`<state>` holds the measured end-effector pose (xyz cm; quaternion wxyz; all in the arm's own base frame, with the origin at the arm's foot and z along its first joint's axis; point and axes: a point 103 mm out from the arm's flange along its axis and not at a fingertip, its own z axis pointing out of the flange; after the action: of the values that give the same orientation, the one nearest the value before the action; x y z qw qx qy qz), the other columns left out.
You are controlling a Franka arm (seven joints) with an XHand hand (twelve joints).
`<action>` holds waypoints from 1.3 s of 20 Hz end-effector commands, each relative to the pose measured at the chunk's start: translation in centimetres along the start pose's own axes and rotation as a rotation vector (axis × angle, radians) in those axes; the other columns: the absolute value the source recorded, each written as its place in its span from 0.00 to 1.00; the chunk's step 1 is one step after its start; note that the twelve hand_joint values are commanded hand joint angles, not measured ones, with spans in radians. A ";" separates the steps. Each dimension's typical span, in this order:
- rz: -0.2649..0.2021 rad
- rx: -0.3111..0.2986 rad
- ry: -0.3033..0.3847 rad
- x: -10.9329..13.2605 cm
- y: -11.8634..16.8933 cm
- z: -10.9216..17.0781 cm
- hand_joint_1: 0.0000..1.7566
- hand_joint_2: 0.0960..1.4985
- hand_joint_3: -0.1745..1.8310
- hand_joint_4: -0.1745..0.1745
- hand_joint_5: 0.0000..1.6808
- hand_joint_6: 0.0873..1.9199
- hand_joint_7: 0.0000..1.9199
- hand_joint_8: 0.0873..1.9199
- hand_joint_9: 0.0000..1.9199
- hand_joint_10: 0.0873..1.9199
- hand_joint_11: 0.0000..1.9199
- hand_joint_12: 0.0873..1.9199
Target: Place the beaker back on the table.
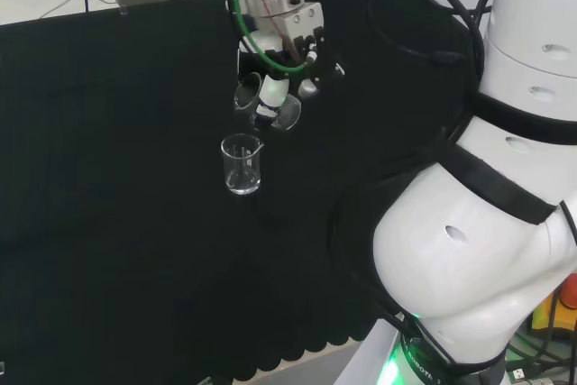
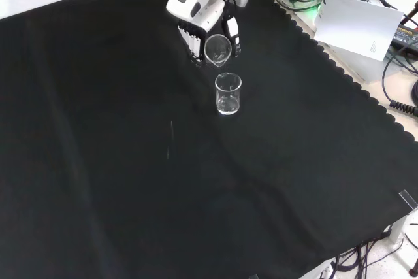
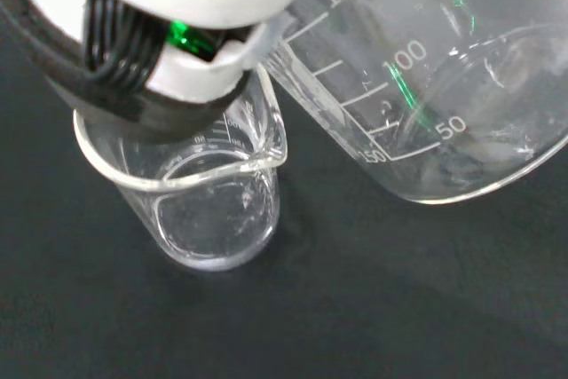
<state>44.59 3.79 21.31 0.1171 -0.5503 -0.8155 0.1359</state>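
Held beaker, tilted, spout low over the standing beaker; your hand grips it clear of the worktop. Right it, then lower.

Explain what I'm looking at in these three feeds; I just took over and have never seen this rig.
It is one white robot arm working over a bench with a black cloth.

The head view looks over the arm from behind; the front view looks down from the opposite side; the wrist view sits by the palm.

The robot hand has its fingers curled round a clear beaker, held tilted in the air; in the wrist view it is the large marked glass.

A second, smaller beaker stands upright on the cloth just below it.
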 end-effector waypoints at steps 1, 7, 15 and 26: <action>-0.014 -0.150 0.133 -3.7 1.0 1.0 0.75 0.45 0.31 0.00 0.81 0.18 0.73 0.16 0.92 0.00 0.77 0.21; 0.002 -0.246 0.205 -5.9 3.2 1.8 0.75 0.46 0.31 0.00 0.80 0.19 0.73 0.18 0.91 0.00 0.77 0.21; -0.013 -0.254 0.300 -8.0 7.8 3.7 0.75 0.46 0.31 0.00 0.79 0.21 0.72 0.19 0.91 0.00 0.76 0.22; -0.069 -0.295 0.422 -7.3 12.2 6.8 0.75 0.46 0.31 0.00 0.78 0.21 0.71 0.20 0.90 0.00 0.76 0.22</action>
<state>54.63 -0.29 12.26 0.1838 -0.5618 -0.8040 -0.0648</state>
